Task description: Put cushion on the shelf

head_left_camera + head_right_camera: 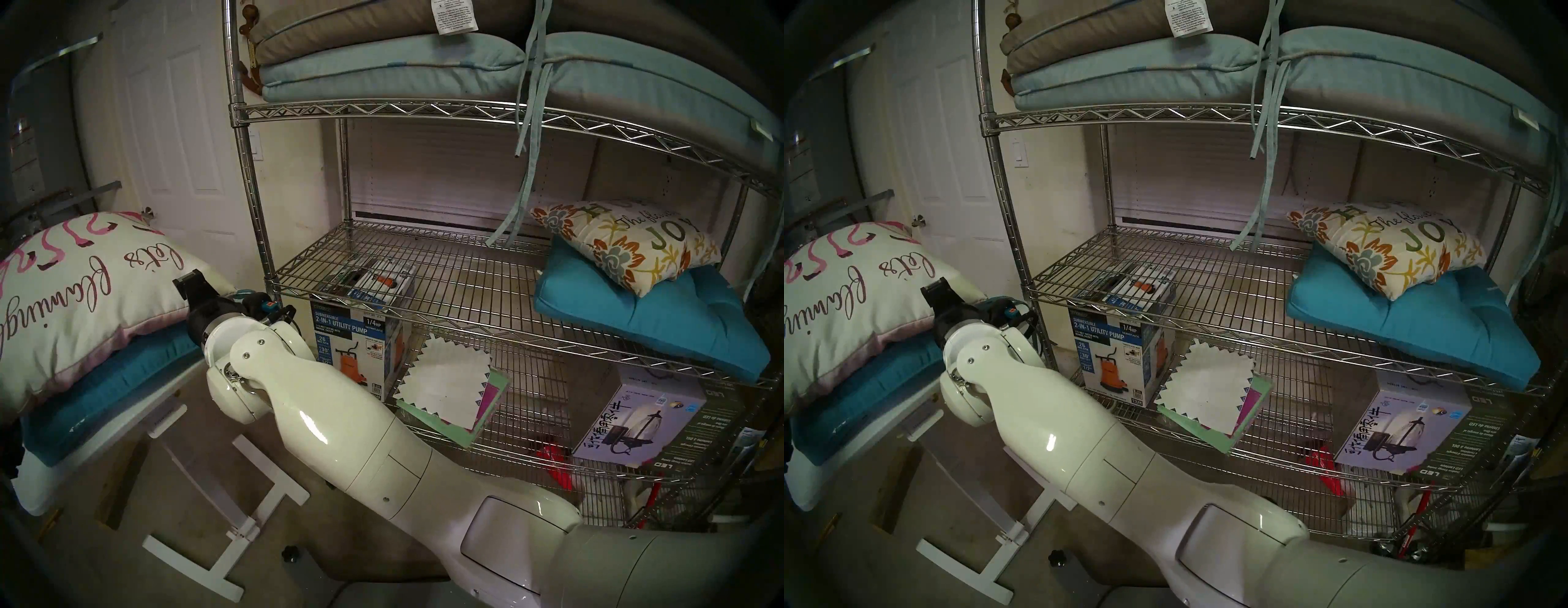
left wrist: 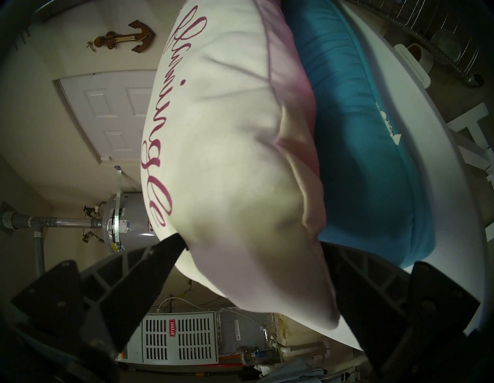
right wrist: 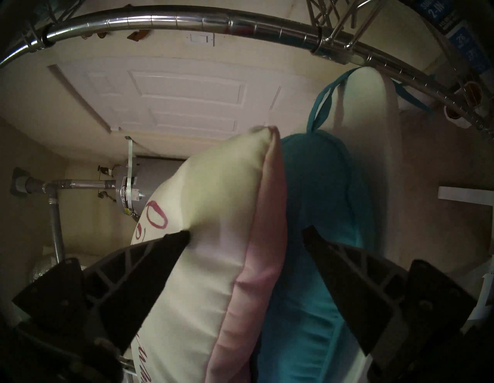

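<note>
white table (image 1: 165, 395): teal cushion (image 1: 106, 382) flat on top | shelf (image 1: 424, 271) middle tier: second teal cushion (image 1: 645, 322), right end

Between the right gripper (image 3: 246, 235)'s spread fingers sits the white flamingo cushion (image 3: 213, 240)'s pink-edged corner, with the teal cushion (image 3: 315, 214) pressed just beside it against one finger. Beyond the fingertips a chrome shelf (image 3: 187, 20) post crosses close by. The left gripper (image 2: 254, 246) straddles the same cushion's other corner; outside its far finger the room lies open.
</note>
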